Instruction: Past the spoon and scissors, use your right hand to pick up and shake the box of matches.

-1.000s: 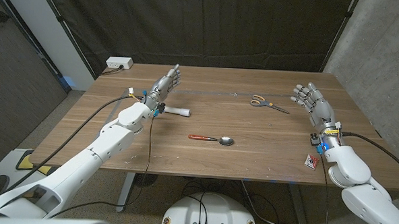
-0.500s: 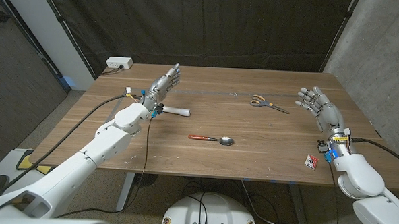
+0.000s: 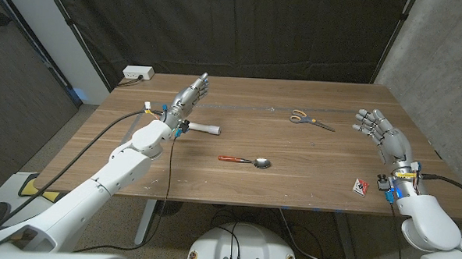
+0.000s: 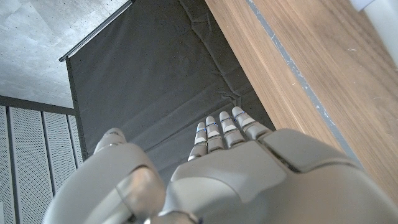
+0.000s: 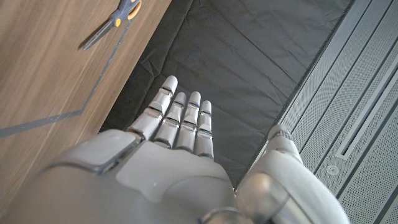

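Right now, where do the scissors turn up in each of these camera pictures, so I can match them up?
Head view: the scissors lie on the table, far side, inward of the right hand.
Right wrist view: they lie on the wood, beyond that hand's fingers.
Left wrist view: table edge and curtain past the left hand.
Shared landmark: the black curtain behind the table.

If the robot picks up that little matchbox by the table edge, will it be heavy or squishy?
Probably very light: the matchbox looks tiny beside the right hand. It seems to be thin card, so hard squeezing might dent it. Lying flat, it should slide rather than roll.
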You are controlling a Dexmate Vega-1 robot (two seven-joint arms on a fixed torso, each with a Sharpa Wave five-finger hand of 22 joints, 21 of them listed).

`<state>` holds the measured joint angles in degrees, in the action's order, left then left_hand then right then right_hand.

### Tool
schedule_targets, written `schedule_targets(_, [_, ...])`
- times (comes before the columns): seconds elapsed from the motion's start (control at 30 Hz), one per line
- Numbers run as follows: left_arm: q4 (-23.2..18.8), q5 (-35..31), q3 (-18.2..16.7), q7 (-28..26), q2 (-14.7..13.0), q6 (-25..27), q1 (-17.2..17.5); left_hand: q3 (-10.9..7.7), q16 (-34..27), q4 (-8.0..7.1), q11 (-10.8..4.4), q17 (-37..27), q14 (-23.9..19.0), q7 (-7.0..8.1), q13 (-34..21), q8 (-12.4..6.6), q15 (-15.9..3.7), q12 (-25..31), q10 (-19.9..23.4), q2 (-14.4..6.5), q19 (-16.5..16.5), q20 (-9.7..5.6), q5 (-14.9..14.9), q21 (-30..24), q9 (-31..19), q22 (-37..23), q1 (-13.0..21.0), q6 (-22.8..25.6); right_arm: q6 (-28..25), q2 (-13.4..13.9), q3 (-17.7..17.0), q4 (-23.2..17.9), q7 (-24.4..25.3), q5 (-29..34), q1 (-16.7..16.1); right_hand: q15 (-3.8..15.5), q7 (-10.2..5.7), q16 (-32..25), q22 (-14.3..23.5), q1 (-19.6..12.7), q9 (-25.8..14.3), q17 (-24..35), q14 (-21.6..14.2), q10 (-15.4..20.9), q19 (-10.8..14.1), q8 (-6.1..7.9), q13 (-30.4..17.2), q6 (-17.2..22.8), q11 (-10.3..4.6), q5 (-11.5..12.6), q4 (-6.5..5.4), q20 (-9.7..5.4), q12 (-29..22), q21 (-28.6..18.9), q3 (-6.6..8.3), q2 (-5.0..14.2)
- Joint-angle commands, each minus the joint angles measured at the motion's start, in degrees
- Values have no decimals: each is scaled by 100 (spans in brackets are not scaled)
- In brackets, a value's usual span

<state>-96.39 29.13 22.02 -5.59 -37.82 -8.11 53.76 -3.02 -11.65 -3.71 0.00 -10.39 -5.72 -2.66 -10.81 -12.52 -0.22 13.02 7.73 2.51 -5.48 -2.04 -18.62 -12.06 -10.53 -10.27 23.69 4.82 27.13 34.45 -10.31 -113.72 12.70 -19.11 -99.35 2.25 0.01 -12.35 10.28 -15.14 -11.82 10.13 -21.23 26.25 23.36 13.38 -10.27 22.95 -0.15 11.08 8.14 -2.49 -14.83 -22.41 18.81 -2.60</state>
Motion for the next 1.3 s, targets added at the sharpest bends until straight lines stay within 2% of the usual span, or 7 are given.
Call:
schedule_targets(0.03, [14,-51,119,50,77,133,-152,-16,7,19,37,-17,-39,-43,-9,-24,19,-9,56,-48,21,-123,37,6,-25,-12,19,45,-159,-510,-482,-407,50,374,-706,122,-3,-8,17,-63,-15,21,-82,86,74,36,-31,93,11,-2,8,-361,-30,-28,32,14])
schedule_targets(0.47, [71,-203,361,112,211,376,-496,-11,8,22,12,-17,-70,-61,-10,-15,7,-20,69,-66,-5,-118,45,2,-26,-11,41,66,-156,-969,-792,-537,-22,704,-1118,119,-21,5,18,-91,-21,24,-124,171,118,31,-34,111,5,-6,4,-349,-46,-15,39,32])
schedule_targets(1.07, [372,-250,497,282,361,366,-806,-5,20,24,13,-18,-86,-48,-11,-5,7,-34,90,-95,4,-98,58,13,-26,-10,70,102,-979,-1702,-984,-1032,731,2031,-1486,122,-60,30,15,-185,-29,21,-173,240,120,29,-39,148,-50,-5,31,-324,-47,32,61,44])
schedule_targets(1.3, [441,-283,560,333,410,435,-954,-2,22,24,17,-19,-92,-39,-12,-2,0,-39,95,-105,7,-97,63,17,-27,-10,77,113,-1329,-1877,-985,-1161,1068,2627,-1520,156,-36,-7,11,-238,-34,27,-372,431,145,75,-41,323,-74,-7,32,-313,-93,77,64,47])
